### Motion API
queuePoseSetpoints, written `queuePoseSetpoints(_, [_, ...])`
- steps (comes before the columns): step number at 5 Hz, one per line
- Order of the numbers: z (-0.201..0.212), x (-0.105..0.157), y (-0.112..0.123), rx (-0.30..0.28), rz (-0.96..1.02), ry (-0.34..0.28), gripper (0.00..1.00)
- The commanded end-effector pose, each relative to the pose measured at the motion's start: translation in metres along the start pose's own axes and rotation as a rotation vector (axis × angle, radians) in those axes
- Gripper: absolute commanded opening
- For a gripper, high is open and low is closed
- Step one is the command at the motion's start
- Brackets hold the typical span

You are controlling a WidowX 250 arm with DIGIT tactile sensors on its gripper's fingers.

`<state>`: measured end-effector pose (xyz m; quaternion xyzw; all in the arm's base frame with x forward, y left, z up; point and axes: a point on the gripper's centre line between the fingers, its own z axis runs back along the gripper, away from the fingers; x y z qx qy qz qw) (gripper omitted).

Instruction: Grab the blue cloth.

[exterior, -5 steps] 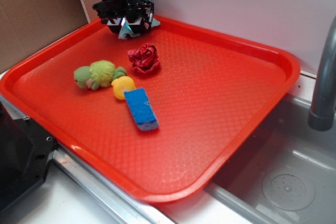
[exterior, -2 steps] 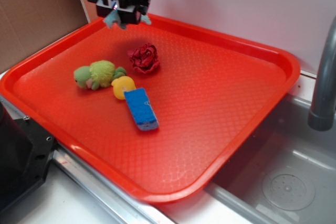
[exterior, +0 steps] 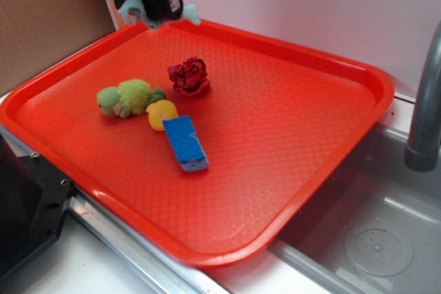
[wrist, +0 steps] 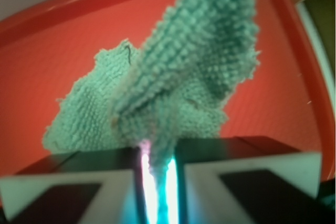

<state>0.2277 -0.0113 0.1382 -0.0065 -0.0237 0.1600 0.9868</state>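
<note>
At the upper left of the exterior frame, the gripper has its jaws clenched on the blue cloth, held above the tray. Only a thin fold looks pinched, so it could slip free.

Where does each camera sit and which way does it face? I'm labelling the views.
Exterior: off the tray's near corner, above, looking down across the red tray to the gripper at the far corner, beside the sink.
Wrist: on the gripper, looking past its jaws, which are shut on the blue cloth, to the tray below.
Shared: the blue cloth, gripper and tray.
</note>
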Motion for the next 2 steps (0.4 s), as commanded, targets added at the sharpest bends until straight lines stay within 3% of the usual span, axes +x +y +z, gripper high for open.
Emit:
queuePoseSetpoints(1, [0.0366, -0.038, -0.0103, -0.065, -0.147, -0.045, 0.0])
queuePoseSetpoints(2, [0.0407, -0.0385, -0.0111, -0.006, -0.233, -0.018, 0.21])
